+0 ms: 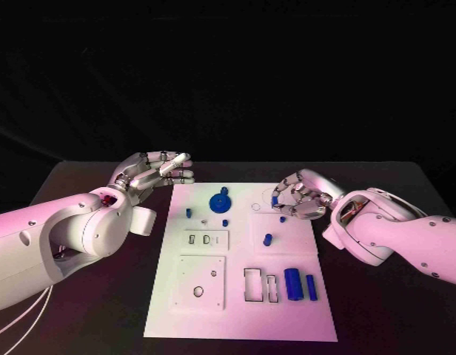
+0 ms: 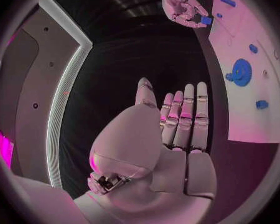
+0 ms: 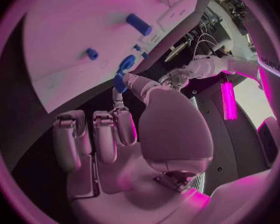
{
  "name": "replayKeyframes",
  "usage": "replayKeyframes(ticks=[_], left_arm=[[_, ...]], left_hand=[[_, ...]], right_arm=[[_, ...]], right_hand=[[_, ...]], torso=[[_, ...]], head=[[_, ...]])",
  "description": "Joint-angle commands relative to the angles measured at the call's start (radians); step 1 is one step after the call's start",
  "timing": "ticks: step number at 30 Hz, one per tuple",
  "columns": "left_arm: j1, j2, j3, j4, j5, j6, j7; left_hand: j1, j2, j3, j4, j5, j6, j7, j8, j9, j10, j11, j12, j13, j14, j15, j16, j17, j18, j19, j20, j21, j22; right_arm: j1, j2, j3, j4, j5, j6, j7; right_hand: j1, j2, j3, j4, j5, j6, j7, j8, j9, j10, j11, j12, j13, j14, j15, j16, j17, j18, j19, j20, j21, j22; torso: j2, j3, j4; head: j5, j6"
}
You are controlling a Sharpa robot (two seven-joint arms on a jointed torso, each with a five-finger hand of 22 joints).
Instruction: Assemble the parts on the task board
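The white task board (image 1: pixel 239 314) lies in the middle of the black table. On it sit a blue gear (image 1: pixel 220 201), small blue pegs (image 1: pixel 268 239) and two blue cylinders (image 1: pixel 292 282) near the front. My right hand (image 1: pixel 300 196) hovers over the board's far right part and pinches a small blue part (image 3: pixel 119 83) between thumb and fingertip; the same part (image 2: pixel 206 20) shows in the left wrist view. My left hand (image 1: pixel 153 171) is raised beside the board's far left corner, fingers stretched out (image 2: pixel 187 117), holding nothing.
The board has rectangular slots (image 1: pixel 255 285) beside the cylinders and a square plate with holes (image 1: pixel 201 281) at front left. The gear (image 2: pixel 241 72) and a small peg (image 2: pixel 261 104) lie near my left hand. Black table surrounds the board.
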Motion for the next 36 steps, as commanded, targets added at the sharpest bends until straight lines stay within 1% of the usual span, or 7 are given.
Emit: replayKeyframes(ticks=[1,4,8,16,19,25,36], left_arm=[[0.000,0.010,0.000,-0.008,0.002,0.022,0.003],[0.000,0.020,0.000,-0.018,0.002,0.025,0.003],[0.000,0.030,0.000,-0.033,0.002,0.027,0.002],[0.000,0.043,-0.001,-0.050,0.002,0.031,-0.001],[0.000,0.045,-0.001,-0.052,0.002,0.032,-0.002],[0.000,0.045,-0.001,-0.052,0.002,0.032,-0.003],[0.000,0.045,-0.001,-0.050,0.002,0.034,-0.004]], left_hand=[[0.001,0.008,-0.008,0.000,-0.006,0.000,0.031,0.006,0.001,0.004,0.000,0.001,0.001,-0.005,0.000,-0.007,0.001,0.009,-0.002,0.004,-0.001,-0.001],[0.000,0.009,-0.009,0.000,-0.006,0.000,0.031,0.007,0.001,0.004,-0.001,0.001,0.001,-0.005,0.000,-0.007,0.002,0.009,-0.002,0.004,-0.001,-0.001],[0.000,0.009,-0.009,0.000,-0.006,0.000,0.031,0.007,0.001,0.004,-0.001,0.001,0.001,-0.005,0.000,-0.007,0.002,0.009,-0.002,0.004,-0.001,-0.001],[0.000,0.009,-0.010,0.001,-0.006,0.000,0.031,0.007,0.002,0.004,-0.001,0.001,0.001,-0.006,0.000,-0.007,0.002,0.009,-0.002,0.004,-0.001,-0.001],[0.000,0.010,-0.010,0.001,-0.007,0.000,0.031,0.007,0.002,0.004,-0.001,0.001,0.001,-0.006,0.000,-0.008,0.003,0.009,-0.002,0.004,-0.001,-0.001],[0.000,0.010,-0.010,0.001,-0.007,0.000,0.031,0.007,0.002,0.004,-0.001,0.001,0.001,-0.006,0.000,-0.008,0.003,0.009,-0.002,0.004,-0.001,-0.001],[0.000,0.010,-0.010,0.001,-0.007,0.000,0.031,0.007,0.002,0.004,-0.001,0.001,0.001,-0.006,0.000,-0.008,0.003,0.009,-0.002,0.004,-0.001,-0.001]], right_arm=[[0.000,0.031,0.000,0.031,-0.079,-0.025,-0.108],[-0.003,0.068,0.000,0.051,-0.102,-0.021,-0.134],[-0.012,0.129,-0.002,0.060,-0.146,-0.010,-0.162],[-0.046,0.231,-0.009,0.022,-0.211,0.003,-0.195],[-0.063,0.259,-0.010,0.004,-0.233,0.003,-0.201],[-0.089,0.298,-0.012,-0.021,-0.264,0.007,-0.208],[-0.107,0.326,-0.013,-0.052,-0.281,0.030,-0.215]], right_hand=[[0.000,0.010,0.006,-0.002,0.006,0.009,0.000,0.003,0.004,0.000,-0.007,-0.002,0.085,0.104,-0.005,0.006,0.263,-0.014,0.103,-0.008,0.004,0.264],[0.000,0.011,0.006,-0.002,0.008,0.009,0.000,0.003,0.004,-0.001,-0.007,-0.003,0.084,0.104,-0.005,0.006,0.263,-0.014,0.103,-0.009,0.004,0.264],[-0.002,0.010,0.006,-0.003,0.010,0.008,0.001,0.003,0.004,-0.001,-0.007,-0.004,0.083,0.104,-0.005,0.006,0.263,-0.014,0.103,-0.009,0.004,0.264],[-0.005,0.010,0.006,-0.003,0.014,0.006,0.002,0.001,0.004,-0.002,-0.006,-0.005,0.082,0.104,-0.005,0.006,0.263,-0.014,0.103,-0.009,0.004,0.264],[-0.006,0.010,0.006,-0.003,0.014,0.005,0.002,0.001,0.004,-0.003,-0.006,-0.005,0.082,0.104,-0.005,0.006,0.263,-0.014,0.103,-0.009,0.004,0.264],[-0.006,0.010,0.007,-0.003,0.016,0.005,0.002,0.001,0.005,-0.003,-0.006,-0.006,0.082,0.104,-0.005,0.006,0.263,-0.014,0.103,-0.009,0.004,0.264],[-0.009,0.008,0.006,-0.004,0.017,0.004,0.002,0.000,0.005,-0.003,-0.006,-0.005,0.082,0.104,-0.005,0.006,0.263,-0.014,0.103,-0.009,0.004,0.264]], torso=[[-0.007,-0.0059,0.0015],[-0.010,-0.0092,0.0042],[-0.016,-0.0133,0.0030],[-0.020,-0.0194,0.0060],[-0.019,-0.0200,0.0070],[-0.018,-0.0190,0.0064],[-0.018,-0.0172,0.0039]], head=[[0.003,-0.003],[0.005,-0.007],[0.013,-0.015],[0.019,-0.023],[0.023,-0.026],[0.030,-0.032],[0.038,-0.041]])
